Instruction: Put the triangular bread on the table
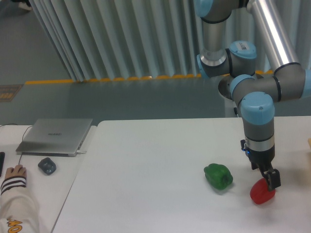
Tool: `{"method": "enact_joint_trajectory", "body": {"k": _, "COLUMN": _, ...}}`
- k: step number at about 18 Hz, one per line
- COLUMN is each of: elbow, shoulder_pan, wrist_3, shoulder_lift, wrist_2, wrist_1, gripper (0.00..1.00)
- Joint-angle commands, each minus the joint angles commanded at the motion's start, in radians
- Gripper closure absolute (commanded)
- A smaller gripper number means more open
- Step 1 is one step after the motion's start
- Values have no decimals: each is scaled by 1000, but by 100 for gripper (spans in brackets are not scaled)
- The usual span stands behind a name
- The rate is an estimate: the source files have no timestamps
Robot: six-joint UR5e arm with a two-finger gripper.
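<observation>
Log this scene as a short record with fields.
table: white
green pepper: on table, left of red pepper
red pepper: near front right
gripper: overlaps red pepper's top in view; height and grip unclear
bread: only a tan sliver at right edge, possibly it
desk: laptop, mouse, a person's hand

At the right edge a pale sliver (309, 142) is cut off, too little to identify. The gripper (270, 181) fingers overlap the red pepper (261, 192) in view, so their spread and height are unclear. A hand (15, 171) runs off the left edge
</observation>
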Motion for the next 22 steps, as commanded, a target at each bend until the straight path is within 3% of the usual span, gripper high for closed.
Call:
{"method": "enact_joint_trajectory", "body": {"k": 7, "elbow": 0, "shoulder_pan": 40, "wrist_3": 65, "shoulder_lift": 2, "wrist_2": 2, "wrist_1": 8, "gripper": 0}}
{"method": "enact_joint_trajectory", "body": {"k": 10, "elbow": 2, "shoulder_pan": 92, "wrist_3": 80, "shoulder_lift": 5, "wrist_2": 18, "wrist_1": 14, "gripper": 0}}
{"method": "enact_joint_trajectory", "body": {"k": 14, "elbow": 15, "shoulder_pan": 207, "wrist_3": 300, "shoulder_lift": 23, "wrist_2": 46, "wrist_1": 38, "gripper": 0}}
{"method": "enact_joint_trajectory", "body": {"k": 22, "elbow": 17, "shoulder_pan": 287, "wrist_3": 434, "shoulder_lift": 14, "wrist_2": 9, "wrist_1": 110, "gripper": 0}}
